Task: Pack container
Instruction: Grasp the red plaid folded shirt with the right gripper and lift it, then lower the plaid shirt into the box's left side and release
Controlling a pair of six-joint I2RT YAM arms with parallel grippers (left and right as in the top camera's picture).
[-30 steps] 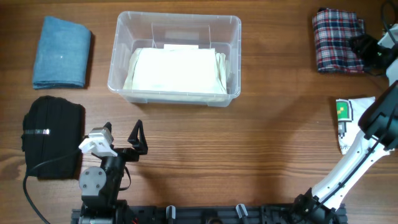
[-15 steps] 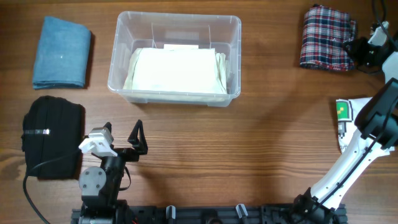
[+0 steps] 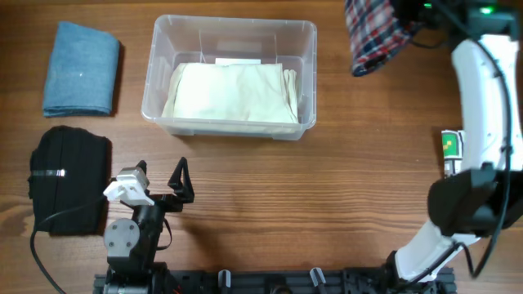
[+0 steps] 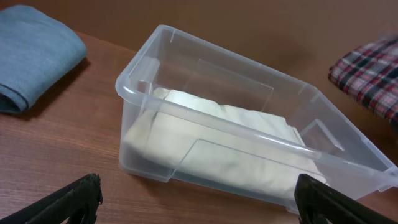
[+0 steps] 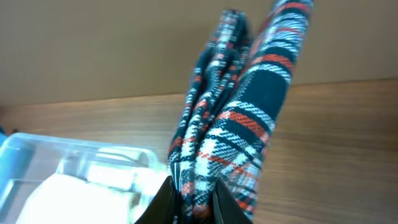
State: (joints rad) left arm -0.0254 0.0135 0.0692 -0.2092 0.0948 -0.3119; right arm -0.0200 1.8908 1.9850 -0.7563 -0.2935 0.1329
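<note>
The container point(image 3: 233, 24), a clear plastic bin, stands at the table's back centre with a folded cream cloth point(image 3: 233, 91) lying in it. To the right of the container's far corner hangs a red, white and navy plaid cloth point(image 3: 374, 33), off the table, with my right gripper point(image 3: 411, 11) shut on it. The right wrist view shows the plaid cloth point(image 5: 249, 106) pinched in my right gripper point(image 5: 194, 202), the container point(image 5: 37, 158) low at the left. My left gripper point(image 3: 159, 175) is open near the front edge; its view faces the container point(image 4: 205, 115).
A folded blue cloth point(image 3: 80, 68) lies at the back left, and a black folded cloth point(image 3: 69, 180) at the front left beside my left arm. A white item with a green patch point(image 3: 452, 159) lies at the right, partly behind my right arm.
My right gripper has shut on the plaid cloth, lifted it off the table's back right and carried it left toward the container. The left arm has not moved.
</note>
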